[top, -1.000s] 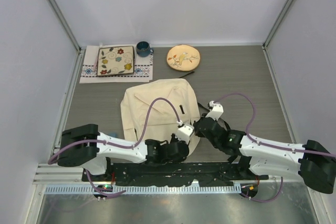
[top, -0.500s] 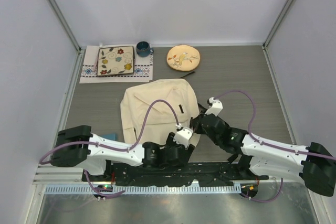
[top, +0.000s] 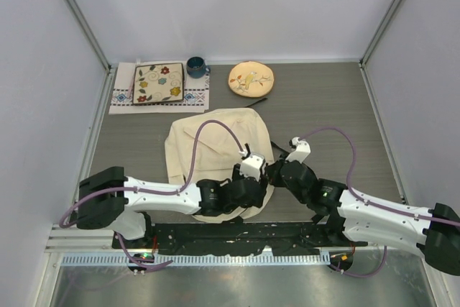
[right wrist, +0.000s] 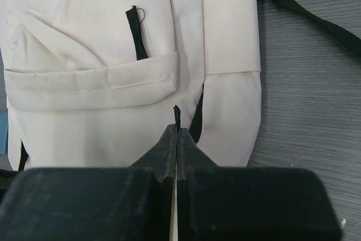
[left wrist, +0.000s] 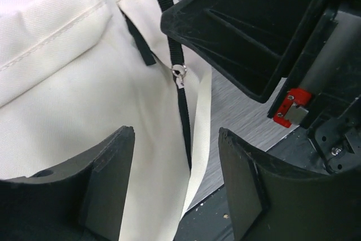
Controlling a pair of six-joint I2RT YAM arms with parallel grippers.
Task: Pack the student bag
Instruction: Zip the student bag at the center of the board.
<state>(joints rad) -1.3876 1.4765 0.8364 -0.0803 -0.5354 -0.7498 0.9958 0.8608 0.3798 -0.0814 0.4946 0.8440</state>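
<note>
student bag (top: 208, 141): it lies flat on the tabletop (top: 323, 106) between your two arms, cream side up. a black strap (right wrist: 304, 12) trails off its right side.
right gripper (right wrist: 176, 130): you have it at the bag's near right edge. its fingers (right wrist: 163, 150) are pressed tight together, pinching a thin black tab (right wrist: 176, 111) of the bag, and the tab's tip pokes out just past them.
left gripper (left wrist: 175, 136): it sits just beside your right one, over the same edge of the bag. its fingers (left wrist: 107, 162) are spread wide with nothing gripped, only cream fabric and the black zip line showing between them. you cannot tell whether they touch the fabric.
zipper slider (left wrist: 179, 75): it has a silver ring and sits on the bag's zip line, ahead of your left fingers and just below the right gripper's black finger.
plate (top: 251, 78): it is beyond the bag's far edge, towards the right, and apart from the bag.
mug (top: 195, 67): it is dark blue and stands beyond the bag's far edge.
flowered tray (top: 159, 83): it rests on an embroidered cloth (top: 122, 95), beyond the bag's far left corner.
</note>
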